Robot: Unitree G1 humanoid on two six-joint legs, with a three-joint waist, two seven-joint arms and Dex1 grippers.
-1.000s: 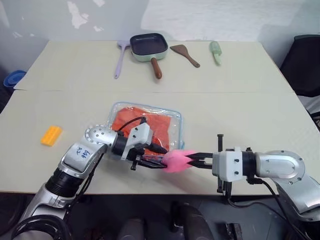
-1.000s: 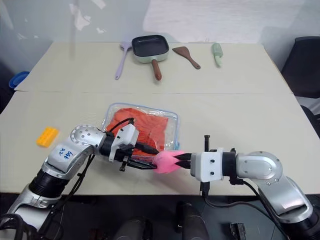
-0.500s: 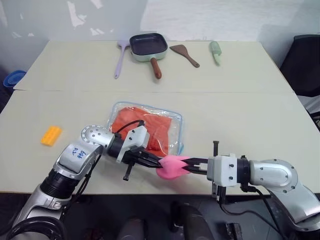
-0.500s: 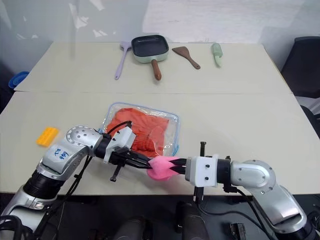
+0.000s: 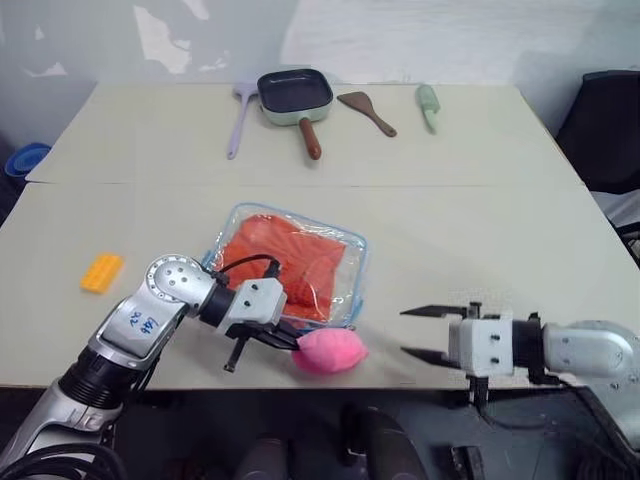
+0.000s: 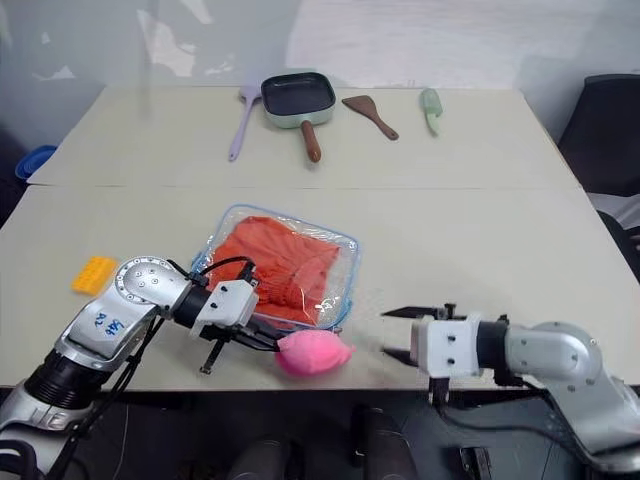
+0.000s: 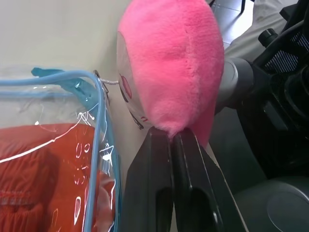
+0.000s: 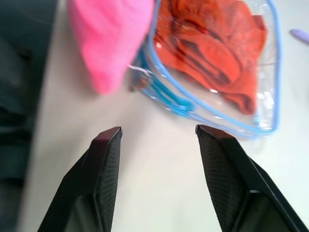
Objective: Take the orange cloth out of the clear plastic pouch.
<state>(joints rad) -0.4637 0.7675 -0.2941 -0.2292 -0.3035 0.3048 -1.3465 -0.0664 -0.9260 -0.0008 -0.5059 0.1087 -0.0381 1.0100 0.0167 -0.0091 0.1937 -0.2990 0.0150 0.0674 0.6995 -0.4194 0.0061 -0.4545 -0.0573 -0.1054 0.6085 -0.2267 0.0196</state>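
The clear plastic pouch [image 5: 345, 262] with light blue zipper trim lies flat near the table's front, and the orange cloth [image 5: 285, 262] is wrinkled up inside it. A pink plush toy [image 5: 328, 350] hangs at the pouch's front corner, joined to the zipper by a thin cord. My left gripper [image 5: 288, 341] is shut on the plush's edge; the left wrist view shows both fingers [image 7: 190, 164] pressed together under the plush [image 7: 169, 63]. To the plush's right, my right gripper [image 5: 420, 332] stands open and apart from it, pointing at the pouch [image 8: 169, 99].
A yellow-orange studded brick [image 5: 102, 272] lies at the left. Along the table's far edge sit a frying pan [image 5: 296, 95], a purple spatula [image 5: 238, 120], a brown spatula [image 5: 368, 112] and a green utensil [image 5: 428, 103]. A black chair [image 5: 605, 130] stands at the right.
My right gripper let go of the pink plush, opened and drew back to the right. My left gripper closed on the plush and now holds it alone.
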